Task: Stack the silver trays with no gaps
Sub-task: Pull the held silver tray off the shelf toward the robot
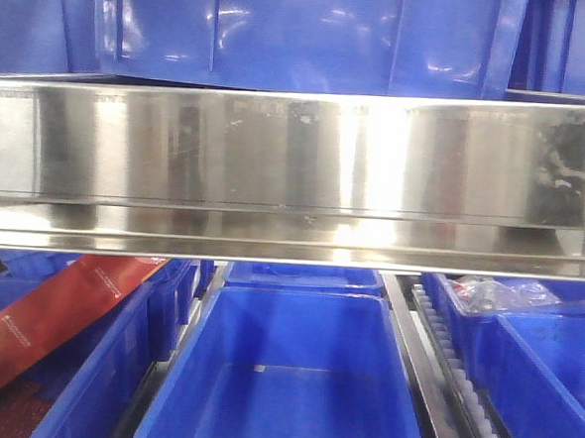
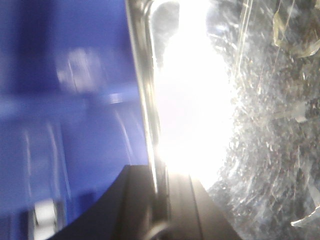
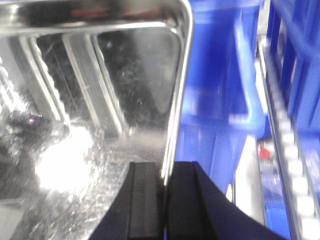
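The silver tray (image 3: 125,75) is pinched by its rim in both jaws, left gripper (image 2: 162,182) and right gripper (image 3: 163,172); lowered unevenly, it could be wedged crooked, leaving gaps.

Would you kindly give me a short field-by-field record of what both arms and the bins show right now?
left gripper: fingers shut on silver tray rim
right gripper: fingers shut on silver tray rim
same tray: cannot tell
steel rail: spans the front view
centre blue bin: looks empty
left blue bin: red package lying in it
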Motion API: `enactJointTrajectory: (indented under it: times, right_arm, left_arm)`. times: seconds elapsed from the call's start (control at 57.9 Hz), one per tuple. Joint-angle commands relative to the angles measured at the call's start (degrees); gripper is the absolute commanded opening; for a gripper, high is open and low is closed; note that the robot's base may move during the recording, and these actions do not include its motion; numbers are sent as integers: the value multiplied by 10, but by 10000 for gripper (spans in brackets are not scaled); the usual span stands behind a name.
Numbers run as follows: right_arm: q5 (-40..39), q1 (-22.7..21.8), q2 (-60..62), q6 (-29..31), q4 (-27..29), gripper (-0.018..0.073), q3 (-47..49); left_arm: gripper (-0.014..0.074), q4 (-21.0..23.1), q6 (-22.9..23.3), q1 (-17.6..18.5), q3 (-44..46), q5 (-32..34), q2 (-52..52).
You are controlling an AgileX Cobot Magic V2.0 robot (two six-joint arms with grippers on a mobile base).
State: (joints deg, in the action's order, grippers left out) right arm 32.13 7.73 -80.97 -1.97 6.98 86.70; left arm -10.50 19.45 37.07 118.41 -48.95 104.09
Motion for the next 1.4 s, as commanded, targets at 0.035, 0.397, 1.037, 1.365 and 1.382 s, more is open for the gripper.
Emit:
enactJointTrajectory:
  times: [0.035, 0.397, 1.037, 1.365, 1.382]
  right_arm:
    - [-31, 7, 8, 15, 19, -81, 6]
    - [-31, 7, 8, 15, 19, -81, 6]
    - [-31, 7, 8, 15, 19, -81, 6]
    - [-31, 7, 8, 15, 19, -81, 6]
    - [-31, 7, 8, 15, 19, -81, 6]
  left_arm:
    - [-18, 0, -8, 8, 7, 63, -9]
    - [-18, -4, -8, 8, 7, 63, -9]
    - [-18, -4, -8, 8, 7, 63, -9]
    - [-18, -4, -8, 8, 7, 63, -9]
    - [-18, -4, -8, 8, 7, 63, -9]
